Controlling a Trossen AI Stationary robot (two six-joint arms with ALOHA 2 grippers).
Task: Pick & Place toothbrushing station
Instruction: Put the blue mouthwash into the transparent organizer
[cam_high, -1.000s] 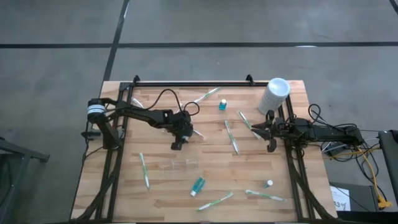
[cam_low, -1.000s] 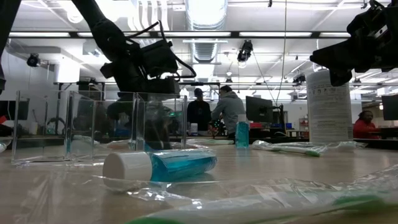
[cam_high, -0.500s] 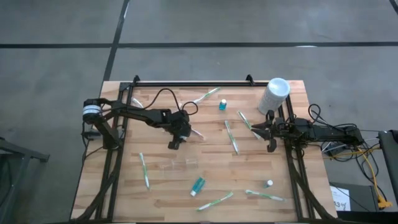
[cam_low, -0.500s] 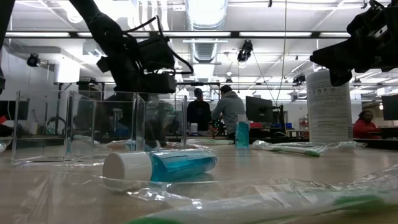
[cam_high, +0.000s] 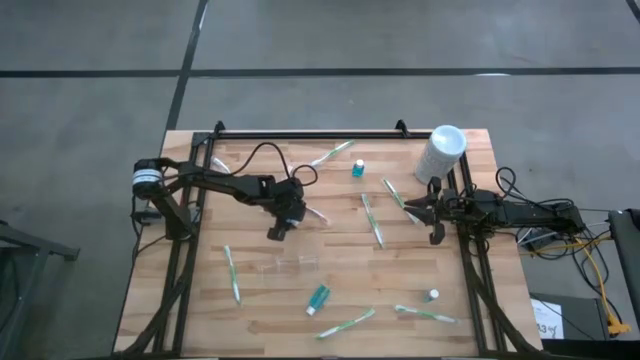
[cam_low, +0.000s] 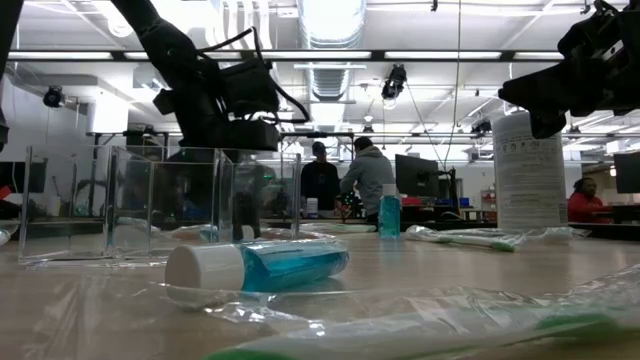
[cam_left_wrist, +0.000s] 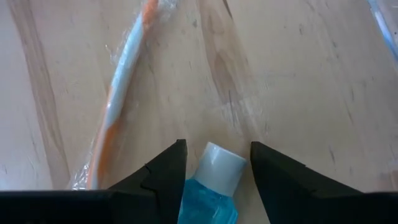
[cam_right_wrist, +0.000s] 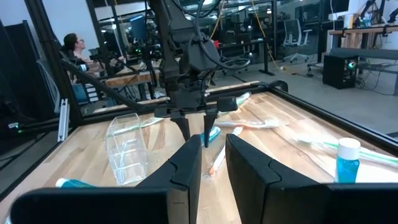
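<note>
Left gripper (cam_left_wrist: 213, 163) part open at blue bottle (cam_left_wrist: 210, 190) near white cap, mid-left of table in high view; off-centre hold, may swing or slip. Right gripper (cam_right_wrist: 213, 152) idle at right edge, jaws narrow, empty.

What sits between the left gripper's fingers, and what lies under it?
The left gripper is part open at a blue bottle with a white cap. Bare wooden table shows below, an orange toothbrush alongside. The bottle's lower body is out of view.

Blue bottle (cam_left_wrist: 210, 199) with white cap, orange-and-white toothbrush (cam_left_wrist: 118, 99).
</note>
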